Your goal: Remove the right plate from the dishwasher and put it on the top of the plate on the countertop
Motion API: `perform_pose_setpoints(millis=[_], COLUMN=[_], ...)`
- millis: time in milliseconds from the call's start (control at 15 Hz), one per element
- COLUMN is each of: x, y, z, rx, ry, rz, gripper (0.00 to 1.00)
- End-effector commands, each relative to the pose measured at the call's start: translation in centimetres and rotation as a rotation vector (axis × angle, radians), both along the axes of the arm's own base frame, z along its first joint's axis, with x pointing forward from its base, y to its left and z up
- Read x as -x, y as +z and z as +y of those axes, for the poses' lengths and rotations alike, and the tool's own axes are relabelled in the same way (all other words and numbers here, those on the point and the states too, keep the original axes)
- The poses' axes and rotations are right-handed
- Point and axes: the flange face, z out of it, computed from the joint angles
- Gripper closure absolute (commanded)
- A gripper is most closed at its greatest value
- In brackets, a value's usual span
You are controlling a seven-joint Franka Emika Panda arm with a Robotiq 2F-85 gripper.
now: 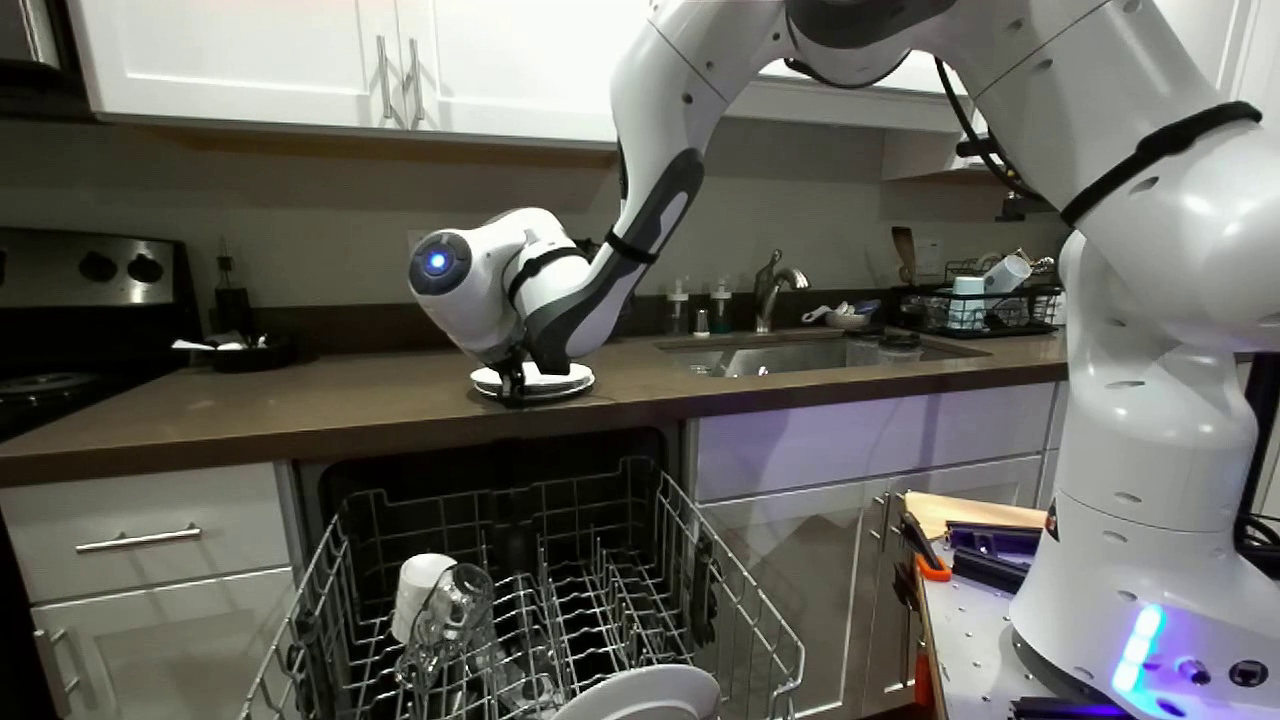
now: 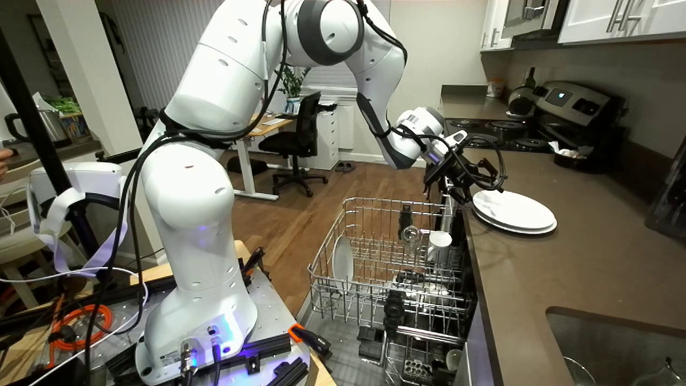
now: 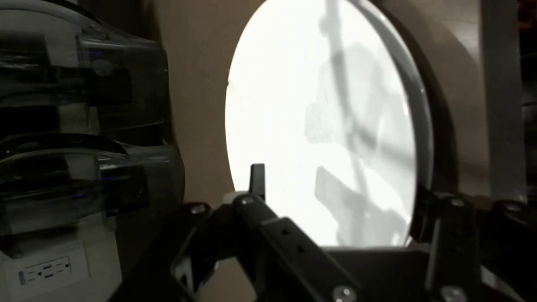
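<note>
Two white plates lie stacked on the brown countertop, in both exterior views. The upper plate (image 2: 513, 207) covers most of the lower plate (image 2: 528, 230), whose rim shows beneath it; the stack also shows in an exterior view (image 1: 562, 380). My gripper (image 2: 476, 183) is low at the stack's edge near the counter front. In the wrist view its jaws (image 3: 340, 184) are open: one finger stands over the upper plate's bright face, the other beside the plates' outer rim. I cannot tell whether that finger touches the rim. Another white plate (image 1: 650, 695) stands in the dishwasher rack (image 2: 364, 201).
The pulled-out rack also holds a white mug (image 1: 415, 590) and clear glasses (image 1: 465, 595). The countertop (image 2: 589, 257) ends in an edge above the dishwasher. A sink (image 1: 800, 355), soap bottles (image 1: 678, 305) and a dish rack (image 1: 985, 300) lie along it. A stove (image 2: 498, 128) is at the far end.
</note>
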Motion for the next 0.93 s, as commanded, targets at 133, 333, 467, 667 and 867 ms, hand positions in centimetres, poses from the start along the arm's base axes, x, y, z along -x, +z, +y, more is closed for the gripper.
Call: perform_pose_setpoints(millis=[133, 333, 467, 667, 867], x=[1.5, 1.7, 1.9, 2.2, 2.5], y=[-0.6, -0.2, 0.2, 0.7, 0.9], z=[0.2, 0.0, 0.0, 0.0, 0.0], rx=[-0.016, -0.003, -0.001, -0.014, -0.033], ry=[-0.012, -0.018, -0.02, -0.021, -0.024], rz=[0.031, 0.032, 0.033, 0.042, 0.048], gripper=[0.28, 0.28, 0.27, 0.26, 0.27])
